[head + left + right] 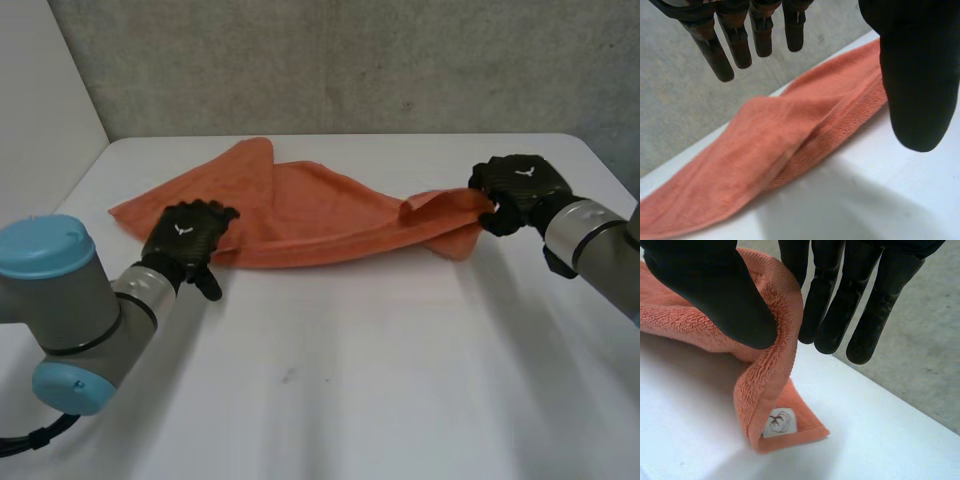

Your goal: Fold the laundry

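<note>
We see the right robot hand [520, 190] pinching the orange towel [320, 215] at 1 end, the left robot hand [185, 240] spread near the other.

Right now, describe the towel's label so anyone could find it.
An orange towel lies across the white table, one end pinched by the right hand. Its corner droops below that hand. The small white label there is its only non-orange patch.

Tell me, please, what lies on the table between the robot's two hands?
In the head view, a crumpled orange terry towel lies on the white table between the left hand and the right hand, which pinches one corner.
</note>
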`<action>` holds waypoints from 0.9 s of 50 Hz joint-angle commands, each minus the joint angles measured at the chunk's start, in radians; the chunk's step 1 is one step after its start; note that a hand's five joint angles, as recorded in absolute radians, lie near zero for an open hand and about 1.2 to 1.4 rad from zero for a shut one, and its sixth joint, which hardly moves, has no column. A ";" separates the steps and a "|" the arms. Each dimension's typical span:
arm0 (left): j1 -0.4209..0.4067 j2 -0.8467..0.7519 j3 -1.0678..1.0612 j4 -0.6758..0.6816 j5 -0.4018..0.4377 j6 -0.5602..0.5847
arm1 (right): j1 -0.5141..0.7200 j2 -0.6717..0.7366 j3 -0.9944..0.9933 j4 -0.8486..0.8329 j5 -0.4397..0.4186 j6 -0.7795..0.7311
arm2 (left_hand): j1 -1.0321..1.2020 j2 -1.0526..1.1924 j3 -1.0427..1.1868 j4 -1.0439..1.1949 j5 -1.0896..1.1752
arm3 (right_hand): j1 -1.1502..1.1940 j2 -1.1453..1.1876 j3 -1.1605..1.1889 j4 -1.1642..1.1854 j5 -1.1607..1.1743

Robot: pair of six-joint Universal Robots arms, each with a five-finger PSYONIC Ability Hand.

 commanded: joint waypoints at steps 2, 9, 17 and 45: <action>0.040 0.031 0.018 0.006 -0.010 -0.008 | -0.047 -0.069 0.045 -0.004 -0.022 0.067 | -0.020 -0.025 -0.028 -0.021 -0.017 | 0.418 0.219 0.209 0.203 0.231; 0.089 0.002 0.030 0.005 -0.002 -0.019 | -0.036 -0.178 0.058 -0.011 -0.081 0.103 | 0.001 -0.005 -0.008 -0.001 0.004 | 0.418 0.219 0.209 0.203 0.231; 0.090 -0.098 0.084 -0.001 -0.002 -0.048 | 0.041 -0.325 -0.006 -0.014 -0.108 0.254 | 0.051 0.045 0.042 0.049 0.053 | 0.418 0.219 0.209 0.203 0.231; 0.072 -0.245 0.256 0.000 -0.013 -0.169 | 0.165 -0.510 -0.116 0.035 -0.088 0.278 | 0.549 0.543 0.540 0.547 0.552 | 0.418 0.219 0.209 0.203 0.231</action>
